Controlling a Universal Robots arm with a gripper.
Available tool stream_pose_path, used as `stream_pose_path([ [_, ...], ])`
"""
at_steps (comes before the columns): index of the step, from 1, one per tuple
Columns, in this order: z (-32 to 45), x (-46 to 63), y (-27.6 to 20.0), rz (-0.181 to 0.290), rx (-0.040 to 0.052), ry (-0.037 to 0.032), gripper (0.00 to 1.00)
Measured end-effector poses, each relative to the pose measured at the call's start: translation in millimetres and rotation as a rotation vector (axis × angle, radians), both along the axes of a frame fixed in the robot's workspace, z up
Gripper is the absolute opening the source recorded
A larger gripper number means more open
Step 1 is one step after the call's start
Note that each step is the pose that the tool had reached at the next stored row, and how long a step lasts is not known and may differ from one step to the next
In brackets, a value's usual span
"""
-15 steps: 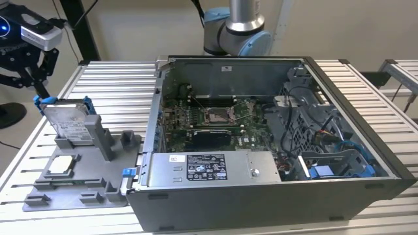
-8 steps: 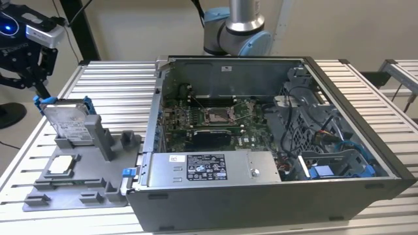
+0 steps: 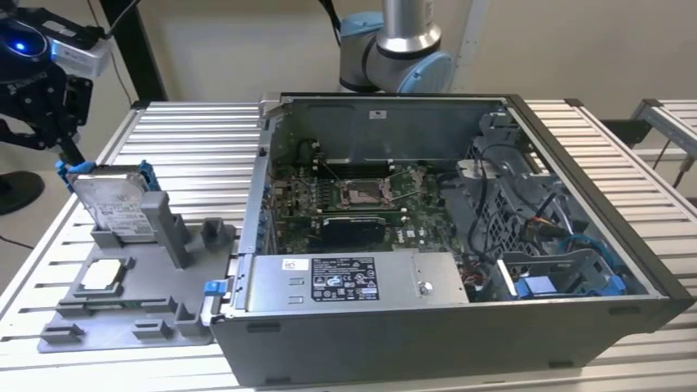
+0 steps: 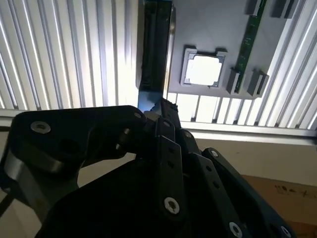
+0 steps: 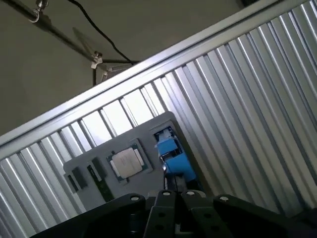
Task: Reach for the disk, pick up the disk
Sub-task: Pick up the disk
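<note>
Standing upright in holder [image 3: 129,317], disk [image 3: 111,202], arm end [image 3: 44,91] above

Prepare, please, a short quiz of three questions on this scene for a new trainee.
1. Fill in: in the exterior view, the disk stands on the exterior view's ____ of the open computer case.
2. True or false: the disk lies flat.
3. Choose one: the end effector is nearest to A) the top of the disk, B) the square chip, C) the open computer case.

Key
1. left
2. False: it stands on edge in the grey fixture.
3. A
</note>
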State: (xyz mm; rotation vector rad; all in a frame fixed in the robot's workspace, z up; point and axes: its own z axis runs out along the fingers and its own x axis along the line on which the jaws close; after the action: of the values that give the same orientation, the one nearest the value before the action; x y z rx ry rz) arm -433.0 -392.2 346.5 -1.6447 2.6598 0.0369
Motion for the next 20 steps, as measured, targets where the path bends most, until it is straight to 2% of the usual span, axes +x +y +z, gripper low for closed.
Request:
stream_pose_path([
  [15,-0.3,0.0,0.0,0.273,0.0000,-0.0002,0.00],
  [20,-1.0,2.0,0.0,0.332,0.0000,-0.0001,0.00],
])
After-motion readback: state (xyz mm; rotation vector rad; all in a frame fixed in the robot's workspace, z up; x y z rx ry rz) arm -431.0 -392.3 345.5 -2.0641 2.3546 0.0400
